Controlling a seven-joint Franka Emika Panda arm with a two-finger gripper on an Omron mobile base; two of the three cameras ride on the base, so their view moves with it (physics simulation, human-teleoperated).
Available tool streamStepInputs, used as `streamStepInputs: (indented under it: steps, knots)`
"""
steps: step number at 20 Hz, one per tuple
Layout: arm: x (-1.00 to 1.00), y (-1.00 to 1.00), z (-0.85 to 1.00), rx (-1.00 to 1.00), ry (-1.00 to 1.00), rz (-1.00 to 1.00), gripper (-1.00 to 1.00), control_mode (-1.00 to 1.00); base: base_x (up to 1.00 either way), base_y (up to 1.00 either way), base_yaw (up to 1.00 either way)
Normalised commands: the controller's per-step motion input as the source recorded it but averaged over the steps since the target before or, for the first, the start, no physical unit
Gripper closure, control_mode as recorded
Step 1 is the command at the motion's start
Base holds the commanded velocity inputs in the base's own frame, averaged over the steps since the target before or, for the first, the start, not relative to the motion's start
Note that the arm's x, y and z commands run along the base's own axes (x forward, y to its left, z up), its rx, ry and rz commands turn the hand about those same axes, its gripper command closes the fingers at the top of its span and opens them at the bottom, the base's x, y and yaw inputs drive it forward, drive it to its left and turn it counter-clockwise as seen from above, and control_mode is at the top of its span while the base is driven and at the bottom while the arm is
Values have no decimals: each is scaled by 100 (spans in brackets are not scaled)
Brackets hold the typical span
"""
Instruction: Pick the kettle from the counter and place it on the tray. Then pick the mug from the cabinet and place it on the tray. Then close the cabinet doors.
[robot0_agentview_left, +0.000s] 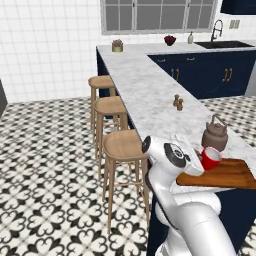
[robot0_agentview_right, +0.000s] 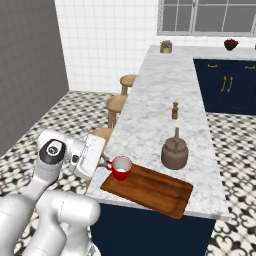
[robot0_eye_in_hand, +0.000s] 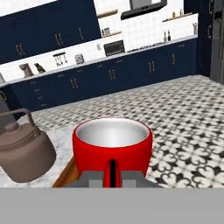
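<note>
My gripper (robot0_agentview_right: 106, 164) is shut on the handle of the red mug (robot0_agentview_right: 121, 167), which has a white inside. The mug (robot0_agentview_left: 211, 158) hangs upright over the near left corner of the reddish-brown tray (robot0_agentview_right: 155, 192); whether it touches the wood I cannot tell. In the hand view the mug (robot0_eye_in_hand: 112, 146) is straight ahead, its handle pinched between my fingertips (robot0_eye_in_hand: 92, 178). The brown kettle (robot0_agentview_right: 174, 151) stands on the marbled counter (robot0_agentview_right: 150, 100) just beyond the tray's (robot0_agentview_left: 230, 175) far edge, and appears at the left as kettle (robot0_eye_in_hand: 24, 151). The cabinet and its doors are in view.
Two small brown shakers (robot0_agentview_left: 177, 102) stand mid-counter beyond the kettle (robot0_agentview_left: 215, 134). Three wooden stools (robot0_agentview_left: 122, 145) line the counter's left side. A plant pot (robot0_agentview_left: 117, 46) sits at the far end, and a sink (robot0_agentview_left: 222, 44) lies in the back run.
</note>
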Motion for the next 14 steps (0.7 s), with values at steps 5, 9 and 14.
streamStepInputs:
  steps: [5,9,14]
  knots:
    - [31,0,-26,-11,0,-1,100,-100,0,0,0]
    - [16,0,-32,-2,6,0,100,-100,0,0,0]
    - [12,0,-34,0,9,0,100,-100,0,0,0]
